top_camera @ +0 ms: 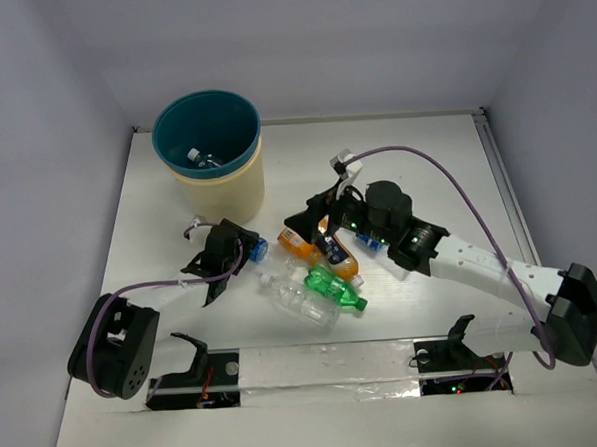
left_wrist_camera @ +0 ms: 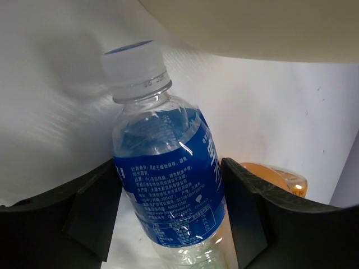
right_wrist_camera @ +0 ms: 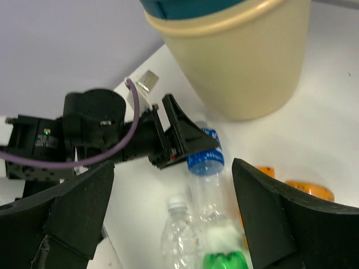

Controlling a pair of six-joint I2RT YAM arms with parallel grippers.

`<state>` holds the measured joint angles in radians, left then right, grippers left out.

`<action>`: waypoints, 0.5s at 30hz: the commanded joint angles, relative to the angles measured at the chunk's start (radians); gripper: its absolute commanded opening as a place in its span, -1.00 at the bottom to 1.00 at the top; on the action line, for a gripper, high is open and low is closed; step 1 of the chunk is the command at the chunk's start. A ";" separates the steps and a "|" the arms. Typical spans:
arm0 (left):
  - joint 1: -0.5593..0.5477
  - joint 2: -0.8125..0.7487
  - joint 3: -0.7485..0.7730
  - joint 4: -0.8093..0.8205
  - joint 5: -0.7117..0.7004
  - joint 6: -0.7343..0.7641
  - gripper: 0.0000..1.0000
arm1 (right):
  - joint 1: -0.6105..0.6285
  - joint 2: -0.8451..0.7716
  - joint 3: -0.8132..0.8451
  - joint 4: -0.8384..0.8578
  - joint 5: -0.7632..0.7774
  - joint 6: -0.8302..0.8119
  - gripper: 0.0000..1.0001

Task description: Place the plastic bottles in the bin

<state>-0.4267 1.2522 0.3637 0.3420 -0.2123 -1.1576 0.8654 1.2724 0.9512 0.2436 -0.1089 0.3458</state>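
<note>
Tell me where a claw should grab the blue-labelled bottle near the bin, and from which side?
Around the labelled middle of the blue-labelled bottle, coming from its bottom end with one finger along each side. That band is round and straight-sided, while the neck narrows toward the cap. The left gripper sits this way now, its fingers against the label, cap pointing away.

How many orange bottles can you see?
2. Left orange bottle and right orange bottle lie side by side mid-table under the right arm; more may be hidden beneath.

table [top_camera: 425, 157]: white | walls [top_camera: 319, 42]: pale grey, three sides | light: even, perhaps overhead
</note>
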 commanded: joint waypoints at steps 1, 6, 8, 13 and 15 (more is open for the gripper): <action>-0.004 -0.014 -0.003 0.011 -0.045 -0.005 0.22 | 0.007 -0.071 -0.045 -0.052 0.011 0.015 0.82; -0.004 -0.140 -0.008 -0.044 -0.061 0.024 -0.03 | 0.066 -0.096 -0.061 -0.236 0.037 -0.027 0.81; -0.004 -0.209 0.003 -0.116 -0.085 0.047 -0.04 | 0.110 -0.088 -0.068 -0.308 0.067 -0.037 0.66; -0.004 -0.506 0.060 -0.325 -0.169 0.140 -0.06 | 0.202 -0.051 -0.088 -0.362 0.146 -0.022 0.02; -0.004 -0.609 0.107 -0.381 -0.191 0.191 -0.06 | 0.239 -0.022 -0.092 -0.365 0.153 -0.019 0.03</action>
<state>-0.4267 0.7532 0.3866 0.0822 -0.3241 -1.0580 1.0580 1.2182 0.8684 -0.0784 -0.0120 0.3305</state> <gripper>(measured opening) 0.551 0.513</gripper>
